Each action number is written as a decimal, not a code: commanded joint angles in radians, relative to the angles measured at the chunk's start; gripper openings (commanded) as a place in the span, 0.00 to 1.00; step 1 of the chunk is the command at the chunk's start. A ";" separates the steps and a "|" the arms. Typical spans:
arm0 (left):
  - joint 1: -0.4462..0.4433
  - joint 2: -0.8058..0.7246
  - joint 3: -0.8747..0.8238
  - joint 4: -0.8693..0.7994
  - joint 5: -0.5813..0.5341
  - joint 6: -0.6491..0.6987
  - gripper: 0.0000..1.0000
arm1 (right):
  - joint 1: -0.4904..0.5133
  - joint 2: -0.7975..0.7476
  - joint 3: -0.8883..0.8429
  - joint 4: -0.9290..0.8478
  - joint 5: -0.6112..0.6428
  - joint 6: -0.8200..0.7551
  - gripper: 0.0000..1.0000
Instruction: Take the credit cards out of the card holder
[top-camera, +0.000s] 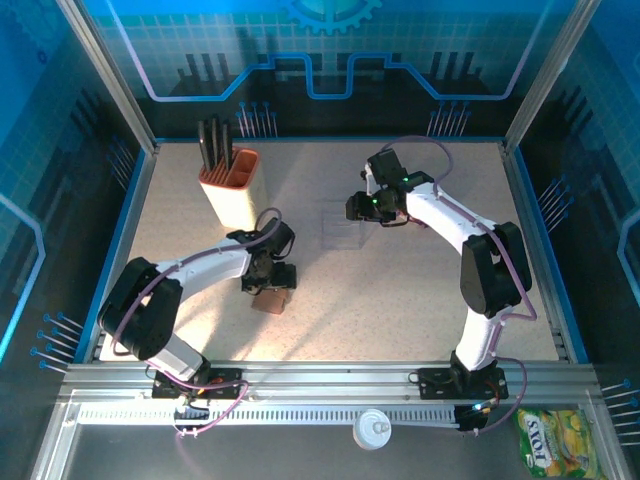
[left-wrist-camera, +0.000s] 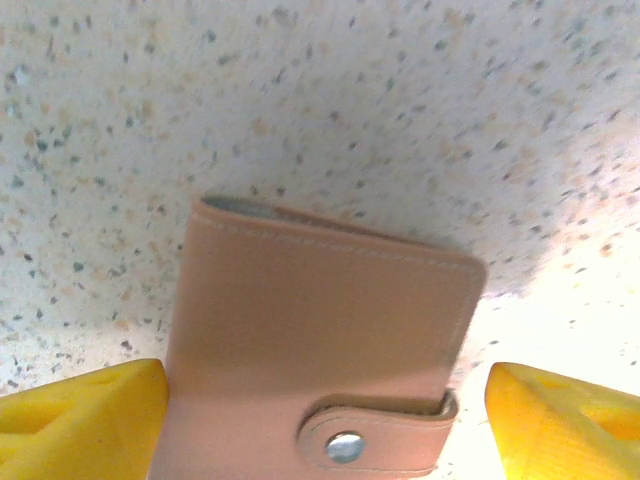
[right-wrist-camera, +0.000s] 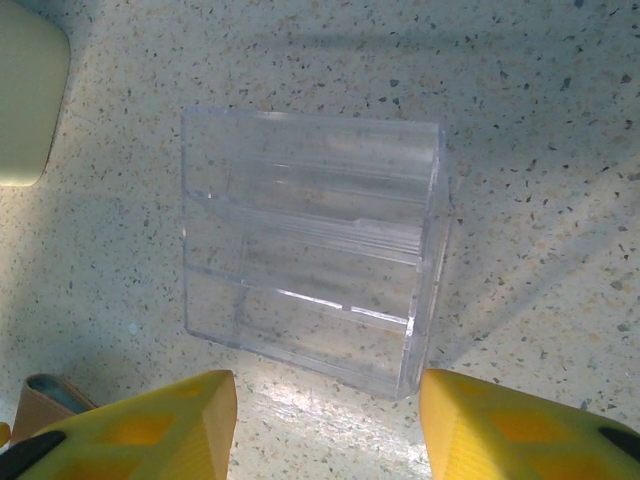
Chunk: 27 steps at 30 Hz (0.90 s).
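Worktop (top-camera: 420, 300) tally: singles, plus a paired rig.

One card holder (left-wrist-camera: 320, 330). One clear plastic case (right-wrist-camera: 310, 250). One knife block (top-camera: 235, 195), its dark handles (top-camera: 215, 140) bunched too tight to count. On the near rail (top-camera: 330, 385), one yellow-green snack pouch (top-camera: 550, 440) and one round white cap (top-camera: 372, 430). Two arms, left arm (top-camera: 195, 270) and right arm (top-camera: 450, 215). One gripper each, left gripper (left-wrist-camera: 325, 400) and right gripper (right-wrist-camera: 325, 415), with two yellow fingers (right-wrist-camera: 150, 430) apiece.
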 joint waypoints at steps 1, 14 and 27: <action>-0.012 0.032 0.054 0.025 0.014 -0.013 0.83 | -0.021 -0.034 -0.014 -0.017 0.006 -0.019 0.53; -0.020 0.034 0.086 -0.086 -0.054 0.007 0.94 | -0.045 -0.068 -0.056 -0.014 0.003 -0.028 0.53; -0.021 0.059 -0.002 -0.076 0.010 0.058 0.99 | -0.047 -0.063 -0.061 0.000 -0.020 -0.014 0.53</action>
